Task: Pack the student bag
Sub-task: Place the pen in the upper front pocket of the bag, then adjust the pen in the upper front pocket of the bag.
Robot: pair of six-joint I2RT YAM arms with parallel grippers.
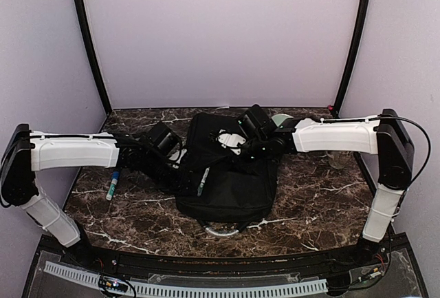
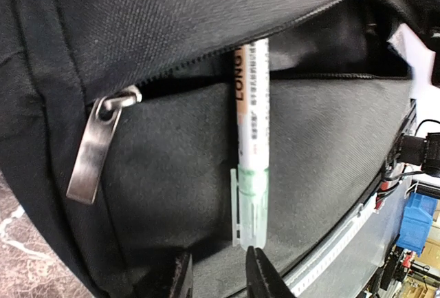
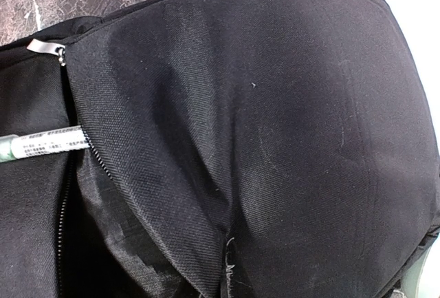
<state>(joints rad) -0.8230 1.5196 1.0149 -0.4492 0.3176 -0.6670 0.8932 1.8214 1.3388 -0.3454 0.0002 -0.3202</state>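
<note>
The student bag [image 1: 230,188] lies flat in the middle of the marble table, black, with its grey handle [image 1: 221,230] toward me. A white pen with a green cap [image 2: 251,140] sticks halfway out of the bag's open zip pocket [image 2: 185,71], cap end outward. My left gripper [image 2: 220,277] is open just below the cap, which hangs above the right fingertip [image 2: 265,274], and nothing sits between the fingers. My right gripper [image 1: 237,148] is shut on a fold of the bag's flap [image 3: 227,243], holding it up. Its fingers are hidden by the fabric.
A blue pen [image 1: 113,184] lies on the table left of the bag, under the left arm. A pale green object [image 1: 280,119] shows behind the right arm at the back. A metal zipper pull [image 2: 96,150] hangs at the pocket's left end.
</note>
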